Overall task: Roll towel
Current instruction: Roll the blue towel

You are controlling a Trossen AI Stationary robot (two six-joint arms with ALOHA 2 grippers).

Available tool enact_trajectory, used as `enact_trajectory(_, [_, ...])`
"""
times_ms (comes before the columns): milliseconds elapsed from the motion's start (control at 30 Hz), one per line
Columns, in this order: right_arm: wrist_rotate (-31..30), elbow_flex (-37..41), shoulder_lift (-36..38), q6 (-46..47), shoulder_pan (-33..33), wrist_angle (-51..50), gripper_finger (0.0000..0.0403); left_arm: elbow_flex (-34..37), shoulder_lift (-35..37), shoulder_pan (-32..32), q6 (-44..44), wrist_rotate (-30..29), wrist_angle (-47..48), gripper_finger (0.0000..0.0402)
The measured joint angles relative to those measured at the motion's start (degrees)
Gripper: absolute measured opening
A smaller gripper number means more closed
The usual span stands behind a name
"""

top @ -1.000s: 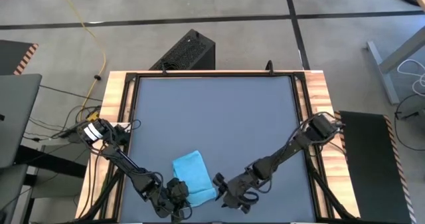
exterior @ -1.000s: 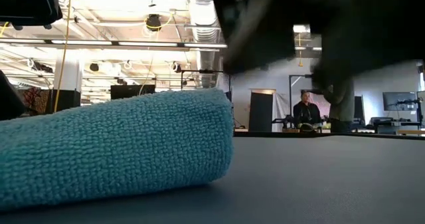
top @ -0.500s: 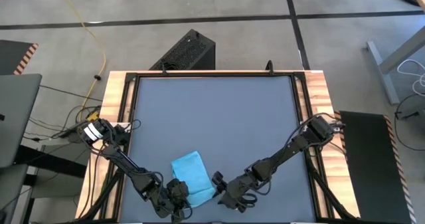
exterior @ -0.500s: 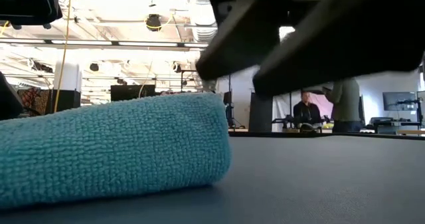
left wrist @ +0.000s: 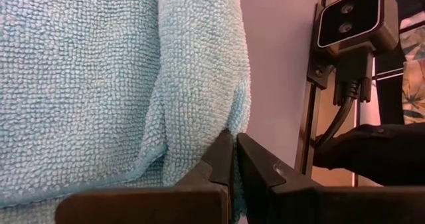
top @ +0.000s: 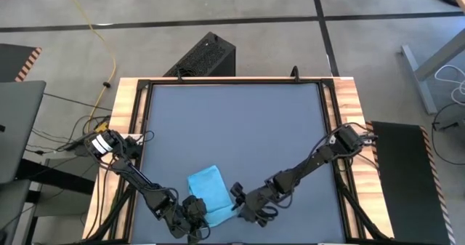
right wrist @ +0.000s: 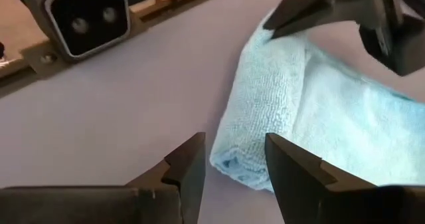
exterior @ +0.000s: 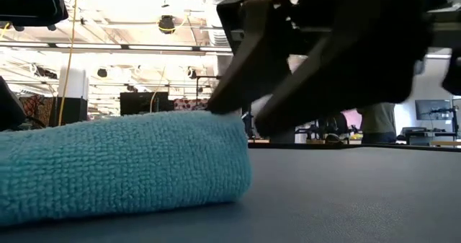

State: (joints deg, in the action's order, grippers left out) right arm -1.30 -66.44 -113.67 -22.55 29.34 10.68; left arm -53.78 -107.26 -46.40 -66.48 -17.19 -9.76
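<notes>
1. Left gripper sat at bottom centre-left of high view, fingers pressed together, pinching the towel's near rolled edge.
2. Towel, light blue, partly rolled, lay near the table's bottom edge, left of centre; filled lower left of low view.
3. Right gripper was at the towel's right edge, fingers spread apart w/ nothing between; tips near the roll's end.
4. Camera unit on table rail beyond the towel.

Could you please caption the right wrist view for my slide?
Open right gripper approaches the rolled end of the light blue towel on the table.
</notes>
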Motion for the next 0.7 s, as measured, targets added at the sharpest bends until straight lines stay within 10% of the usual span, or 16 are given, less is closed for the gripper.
enact_trajectory(700, [-0.39,0.57,-3.99,1.31,-0.78,3.46,0.0179,-0.07,0.02,0.01,-0.1,0.06,-0.53,0.0])
